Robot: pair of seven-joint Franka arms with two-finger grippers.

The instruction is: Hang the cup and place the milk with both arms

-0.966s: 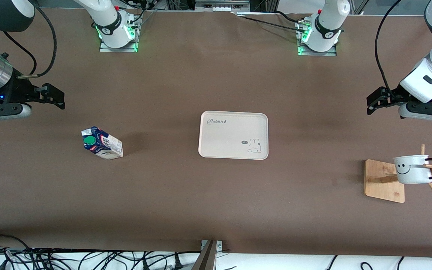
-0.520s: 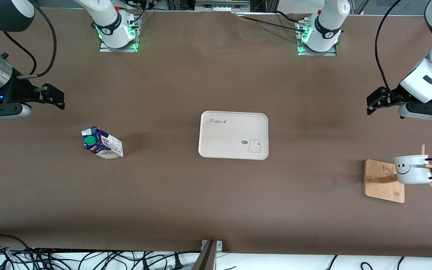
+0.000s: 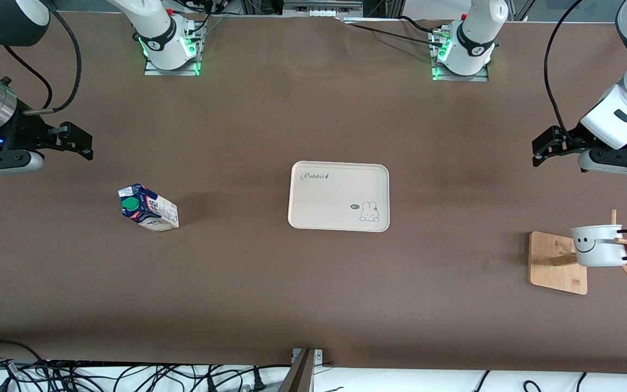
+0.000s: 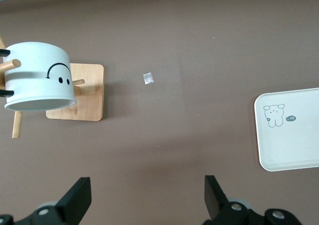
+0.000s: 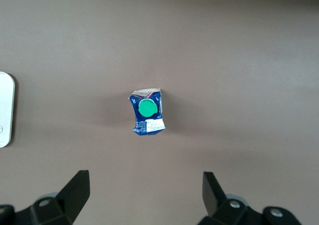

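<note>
The milk is a blue and white carton with a green cap, standing on the table toward the right arm's end. It also shows in the right wrist view. My right gripper is open and empty over bare table, apart from the milk; its own view shows the wide gap. The cup, white with a smiley face, hangs by its black handle on a wooden rack. It also shows in the left wrist view. My left gripper is open and empty over bare table.
A cream tray with a rabbit drawing lies at the table's middle, with nothing on it. Its edge shows in both the left wrist view and the right wrist view. A small pale scrap lies on the table near the rack.
Nothing has moved.
</note>
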